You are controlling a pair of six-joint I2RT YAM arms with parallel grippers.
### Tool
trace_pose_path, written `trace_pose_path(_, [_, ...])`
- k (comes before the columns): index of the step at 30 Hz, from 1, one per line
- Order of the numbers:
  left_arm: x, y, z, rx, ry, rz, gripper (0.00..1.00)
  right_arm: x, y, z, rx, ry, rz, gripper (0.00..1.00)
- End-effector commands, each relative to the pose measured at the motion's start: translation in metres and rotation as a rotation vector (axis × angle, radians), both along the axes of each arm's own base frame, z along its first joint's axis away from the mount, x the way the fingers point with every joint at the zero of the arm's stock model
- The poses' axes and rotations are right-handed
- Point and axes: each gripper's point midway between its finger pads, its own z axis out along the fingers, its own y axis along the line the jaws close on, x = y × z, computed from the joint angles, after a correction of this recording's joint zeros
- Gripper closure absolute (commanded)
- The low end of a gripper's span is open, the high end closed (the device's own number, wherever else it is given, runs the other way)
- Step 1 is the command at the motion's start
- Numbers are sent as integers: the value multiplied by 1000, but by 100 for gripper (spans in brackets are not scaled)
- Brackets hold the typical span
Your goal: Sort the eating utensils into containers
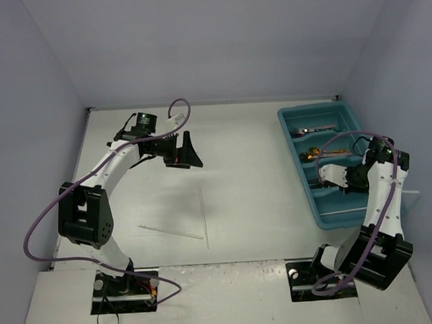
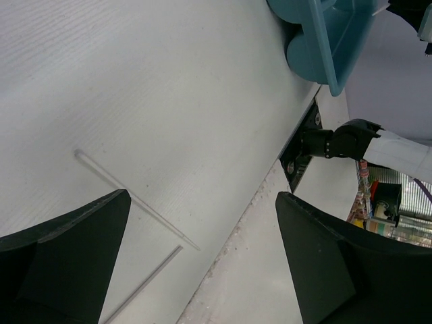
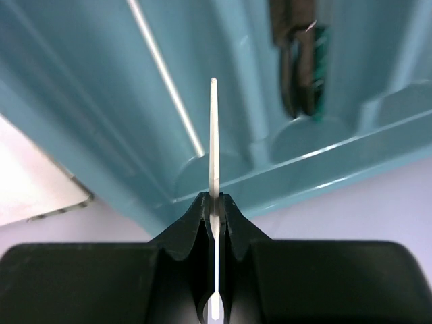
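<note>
No text, label, brand, number or sign is legible in any view. The small coloured objects (image 2: 375,202) at the right of the left wrist view are too blurred to read.

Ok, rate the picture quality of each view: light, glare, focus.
Top external: even, soft light, though the two white sticks barely stand out from the table. Left wrist: the left gripper is dark and featureless, the table sharp. Right wrist: the right gripper is black, the held stick crisp, with glare along the tray rim.
</note>
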Motion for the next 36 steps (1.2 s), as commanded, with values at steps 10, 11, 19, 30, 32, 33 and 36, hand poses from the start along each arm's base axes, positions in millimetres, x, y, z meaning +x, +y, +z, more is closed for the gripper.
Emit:
trace_pose_path(10, [-1,0,2,15,-51,-9,12,-5,18,-29,-13,97,366,100])
trace_pose_path(11, [-1,0,1,16,-48,-7,12,-3,24,-31,-8,97,370,100])
trace_pose_path(19, [-1,0,4,11,-45,-5,12,7,39,-38,-2,103,396,100])
trace_pose_path(30, [0,2,0,30,-52,-5,12,-12,43,-55,11,153,375,100])
trace_pose_path(32, [0,3,1,34,-56,-5,12,-13,45,-56,19,150,377,100])
trace_pose_path(33, [0,3,1,35,-59,-5,12,-13,46,-56,23,148,380,100])
trace_pose_path(36, [0,3,-1,39,-54,-6,12,-12,46,-57,26,148,387,91])
